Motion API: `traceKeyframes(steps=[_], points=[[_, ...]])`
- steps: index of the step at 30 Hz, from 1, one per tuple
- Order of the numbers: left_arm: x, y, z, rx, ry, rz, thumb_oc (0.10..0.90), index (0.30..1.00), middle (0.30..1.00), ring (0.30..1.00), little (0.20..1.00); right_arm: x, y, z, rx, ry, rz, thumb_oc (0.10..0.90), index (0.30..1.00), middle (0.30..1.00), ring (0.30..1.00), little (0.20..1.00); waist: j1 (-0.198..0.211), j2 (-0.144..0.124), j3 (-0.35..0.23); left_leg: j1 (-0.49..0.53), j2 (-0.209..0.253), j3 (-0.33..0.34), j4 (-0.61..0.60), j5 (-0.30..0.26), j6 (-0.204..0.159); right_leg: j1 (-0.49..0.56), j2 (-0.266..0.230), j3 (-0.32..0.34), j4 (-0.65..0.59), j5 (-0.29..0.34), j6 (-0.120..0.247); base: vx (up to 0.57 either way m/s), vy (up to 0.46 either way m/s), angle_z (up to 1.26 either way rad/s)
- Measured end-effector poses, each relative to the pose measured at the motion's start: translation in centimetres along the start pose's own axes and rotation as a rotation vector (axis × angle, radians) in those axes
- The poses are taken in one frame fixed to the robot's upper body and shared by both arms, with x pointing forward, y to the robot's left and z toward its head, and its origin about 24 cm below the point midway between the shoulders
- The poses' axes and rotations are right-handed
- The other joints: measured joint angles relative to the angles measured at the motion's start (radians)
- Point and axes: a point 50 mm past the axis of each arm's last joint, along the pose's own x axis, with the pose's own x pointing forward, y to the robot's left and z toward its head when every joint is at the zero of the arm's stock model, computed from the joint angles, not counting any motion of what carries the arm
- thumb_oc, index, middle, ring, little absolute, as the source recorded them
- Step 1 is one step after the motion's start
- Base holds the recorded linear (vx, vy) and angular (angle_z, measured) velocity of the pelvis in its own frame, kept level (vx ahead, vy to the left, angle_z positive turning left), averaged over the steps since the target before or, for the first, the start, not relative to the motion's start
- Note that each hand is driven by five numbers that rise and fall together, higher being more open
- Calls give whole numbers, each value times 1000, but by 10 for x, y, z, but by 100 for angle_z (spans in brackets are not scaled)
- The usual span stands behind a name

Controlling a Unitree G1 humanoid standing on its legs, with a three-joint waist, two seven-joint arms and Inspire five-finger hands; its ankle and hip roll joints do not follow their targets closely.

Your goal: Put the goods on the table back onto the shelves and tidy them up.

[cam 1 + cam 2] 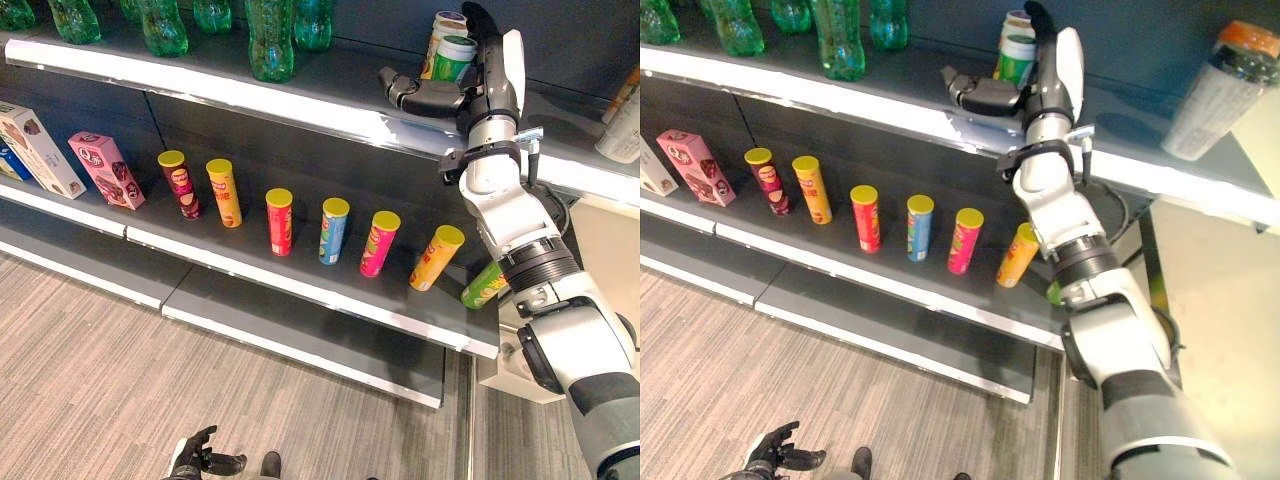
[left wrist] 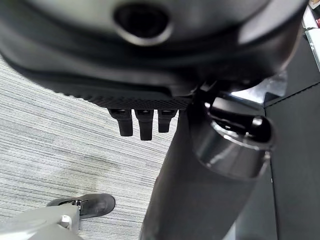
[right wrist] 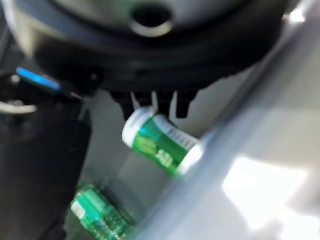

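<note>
Green-and-white canister [image 1: 452, 57]: up on the top shelf [image 1: 250, 95], toward its right end, just behind the front rail; a second, cream-coloured canister [image 1: 444, 30] stands right behind it
Right hand [image 1: 470, 85]: raised to that shelf, fingers straight and stretched out beside the green canister, thumb reaching out along the front edge; not wrapped round anything, so I read it as spread; whether the fingers touch the canister I cannot tell
Left hand [image 1: 195, 455]: low by the floor [image 1: 150, 380], fingers loosely apart, carrying nothing
Step in hand: looks like the green canister is being set or nudged into place on the top shelf
Middle shelf [image 1: 300, 285]: a row of yellow-lidded crisp tubes [image 1: 279, 222] along its front edge; the ones toward the right end stand upright too, and a green tube [image 1: 484, 286] stands at the far right end, half hidden by the arm
Left end of the middle shelf: a pink box [image 1: 106, 170] and a white box [image 1: 38, 148], both upright
Top shelf, left part: green bottles [image 1: 270, 38] standing in a row
Risk one: the canister sits near the rail; a sideways brush from the fingers could tip it into its neighbour or off the front
Risk two: the forearm hangs just before the standing tubes; a careless drop of the arm could knock them flat
</note>
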Motion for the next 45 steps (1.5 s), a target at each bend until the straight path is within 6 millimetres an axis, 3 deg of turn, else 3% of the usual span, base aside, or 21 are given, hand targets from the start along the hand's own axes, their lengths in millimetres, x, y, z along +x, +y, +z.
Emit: traceKeyframes(steps=[45], points=[[0, -3, 1, -11, -5, -6, 800, 900, 900, 900, 900, -12, 8, 14, 66, -83, 89, 800, 900, 900, 900, 900, -20, -5, 16, 5, 0, 18, 0, -2, 3, -5, 0, 19, 0, 3, 2, -1, -1, -1]])
